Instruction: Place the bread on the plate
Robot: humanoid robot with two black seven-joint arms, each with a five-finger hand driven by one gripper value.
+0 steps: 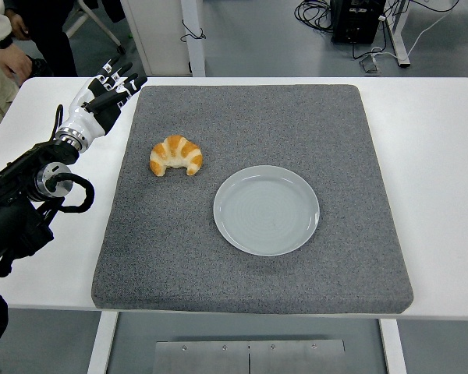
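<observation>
Croissant lying left of plate; probably light, flaky, crushable, so gripping gently across its thick middle. Left hand hovering, fingers extended, empty.

A white table is filling most of the view, carrying a grey mat. Behind it a grey floor is stretching away (smooth, lightly shining). Black cables are trailing across it toward a dark box beside a white desk leg. A person is standing at the top left.
</observation>
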